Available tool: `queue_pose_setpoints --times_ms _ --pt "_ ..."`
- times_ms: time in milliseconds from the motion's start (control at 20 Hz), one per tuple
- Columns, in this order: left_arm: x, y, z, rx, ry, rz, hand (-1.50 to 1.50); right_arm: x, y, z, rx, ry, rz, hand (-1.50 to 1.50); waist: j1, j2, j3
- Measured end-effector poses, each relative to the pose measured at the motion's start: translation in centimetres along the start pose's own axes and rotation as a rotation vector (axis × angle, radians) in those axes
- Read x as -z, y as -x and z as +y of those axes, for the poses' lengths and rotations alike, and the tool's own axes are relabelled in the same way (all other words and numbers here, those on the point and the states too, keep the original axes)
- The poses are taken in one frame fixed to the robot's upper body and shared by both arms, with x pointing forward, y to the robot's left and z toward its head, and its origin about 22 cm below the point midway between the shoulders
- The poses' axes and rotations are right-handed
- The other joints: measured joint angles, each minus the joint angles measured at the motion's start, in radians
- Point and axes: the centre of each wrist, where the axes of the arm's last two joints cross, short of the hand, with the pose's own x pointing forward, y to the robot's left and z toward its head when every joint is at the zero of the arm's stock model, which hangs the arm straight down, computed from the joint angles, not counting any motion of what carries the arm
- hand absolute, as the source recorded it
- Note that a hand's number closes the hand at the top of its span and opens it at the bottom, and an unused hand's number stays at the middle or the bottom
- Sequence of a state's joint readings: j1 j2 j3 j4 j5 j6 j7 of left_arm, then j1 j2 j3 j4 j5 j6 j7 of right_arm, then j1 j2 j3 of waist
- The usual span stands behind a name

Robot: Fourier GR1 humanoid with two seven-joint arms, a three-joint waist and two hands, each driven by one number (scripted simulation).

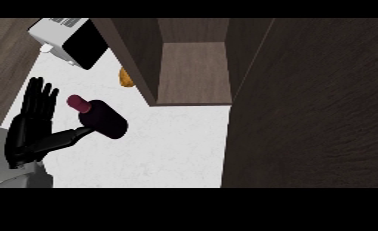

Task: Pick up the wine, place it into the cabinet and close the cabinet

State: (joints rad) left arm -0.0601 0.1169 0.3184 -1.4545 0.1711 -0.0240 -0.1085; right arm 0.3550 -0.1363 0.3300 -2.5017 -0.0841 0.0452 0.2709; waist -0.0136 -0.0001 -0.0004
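Wine bottle (pixel 102 117) stands on the white worktop (pixel 177 145), w/ neck tipped up-left, just right of the left hand (pixel 31 125). Its fingers (pixel 38 97) are straight, holding nothing. Open cabinet (pixel 193 72) lies up-right of the bottle. Right hand isn't visible.

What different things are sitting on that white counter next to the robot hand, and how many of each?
Wine bottle: 1
White toaster-like appliance: 1
Orange food item, partly hidden: 1
Open wooden cabinet: 1
Total: 4

The left hand is open beside the bottle.
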Motion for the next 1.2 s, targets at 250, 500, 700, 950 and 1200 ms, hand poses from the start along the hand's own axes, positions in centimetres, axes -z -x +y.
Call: queue_pose_setpoints --times_ms 250,500,700,950,1200 --pt "0.0 3.0 0.6 -0.018 0.021 0.045 -1.50 -0.1 0.2 -0.4 -0.014 -0.002 0.003 -1.50 0.001 0.000 0.000" --pt "-0.3 6.2 0.5 -0.079 0.083 0.080 -1.50 -0.3 0.4 -0.4 -0.005 -0.007 -0.006 -1.50 -0.002 0.000 0.000" --pt "-0.6 8.2 0.9 -0.119 0.115 0.097 -1.50 -0.2 0.1 0.0 0.010 -0.018 0.001 -1.50 -0.001 0.001 -0.001" --pt "-1.0 10.7 1.3 -0.175 0.136 0.133 -1.50 -0.1 0.3 0.2 0.021 -0.017 -0.008 -1.50 -0.001 0.001 -0.001" --pt "-1.0 12.4 1.2 -0.209 0.149 0.145 -1.50 -0.2 0.3 -0.3 -0.007 -0.014 -0.019 -1.50 -0.001 0.002 -0.001"
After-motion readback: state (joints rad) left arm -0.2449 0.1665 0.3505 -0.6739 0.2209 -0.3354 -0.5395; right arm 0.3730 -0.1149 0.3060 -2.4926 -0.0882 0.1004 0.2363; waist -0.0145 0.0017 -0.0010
